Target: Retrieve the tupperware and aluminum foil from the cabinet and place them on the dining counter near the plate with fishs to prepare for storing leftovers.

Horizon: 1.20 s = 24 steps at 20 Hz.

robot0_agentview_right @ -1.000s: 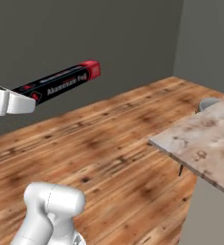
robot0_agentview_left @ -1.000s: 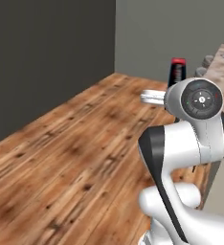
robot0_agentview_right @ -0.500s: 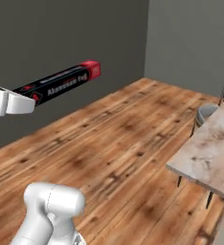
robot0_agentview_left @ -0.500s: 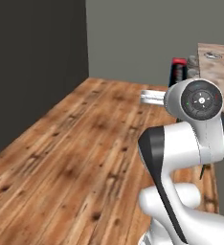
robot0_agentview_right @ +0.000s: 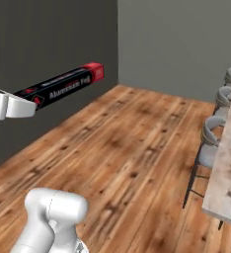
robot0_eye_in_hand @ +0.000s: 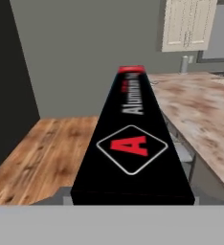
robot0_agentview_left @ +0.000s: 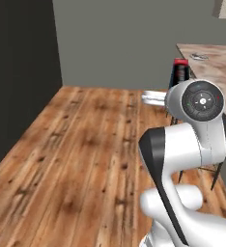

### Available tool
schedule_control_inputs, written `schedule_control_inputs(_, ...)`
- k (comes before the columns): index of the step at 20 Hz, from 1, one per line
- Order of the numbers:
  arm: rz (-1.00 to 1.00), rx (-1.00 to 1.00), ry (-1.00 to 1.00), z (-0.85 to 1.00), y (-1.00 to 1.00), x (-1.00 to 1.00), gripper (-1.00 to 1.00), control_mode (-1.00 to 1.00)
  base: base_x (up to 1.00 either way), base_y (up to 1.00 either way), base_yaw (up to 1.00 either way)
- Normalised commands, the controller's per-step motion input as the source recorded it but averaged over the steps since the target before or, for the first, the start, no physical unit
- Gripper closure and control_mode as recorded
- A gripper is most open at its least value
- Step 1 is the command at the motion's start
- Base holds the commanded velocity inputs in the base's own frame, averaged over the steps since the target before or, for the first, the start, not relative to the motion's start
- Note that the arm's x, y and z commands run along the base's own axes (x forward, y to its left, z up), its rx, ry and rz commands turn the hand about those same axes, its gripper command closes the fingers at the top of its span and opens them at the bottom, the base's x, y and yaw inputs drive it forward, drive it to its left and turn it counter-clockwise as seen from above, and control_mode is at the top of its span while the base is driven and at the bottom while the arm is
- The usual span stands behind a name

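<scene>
Gripper point(robot0_agentview_right: 26, 101) clamped on the near end of the aluminum foil point(robot0_agentview_right: 63, 87), box carried level in the air above the wood floor point(robot0_agentview_right: 117, 148), red end pointing forward. Dining surface point(robot0_eye_in_hand: 205, 110) lies to the right, stools point(robot0_agentview_right: 211, 138) tucked under its edge. Cream cabinet point(robot0_eye_in_hand: 186, 24) beyond.

Arm raised, tool point(robot0_agentview_right: 26, 104) clamped, extended level

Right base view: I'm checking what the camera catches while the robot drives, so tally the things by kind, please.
Aluminum foil box: 1
Stools: 3
Dining counter: 1
Gripper: 1
Total: 6
</scene>
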Motion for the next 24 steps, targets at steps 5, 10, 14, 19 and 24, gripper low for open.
schedule_control_inputs(5,0.00,0.00,0.00,0.00,0.00,0.00,1.00,1.00,1.00,0.53,-0.38)
schedule_control_inputs(10,0.00,0.00,0.00,0.00,0.00,0.00,1.00,1.00,1.00,0.59,-0.35)
schedule_control_inputs(14,0.00,0.00,0.00,0.00,0.00,0.00,1.00,1.00,1.00,0.64,-0.34)
schedule_control_inputs(19,0.00,0.00,0.00,0.00,0.00,0.00,1.00,1.00,1.00,0.65,-0.33)
schedule_control_inputs(24,0.00,0.00,0.00,0.00,0.00,0.00,1.00,1.00,1.00,0.57,-0.34)
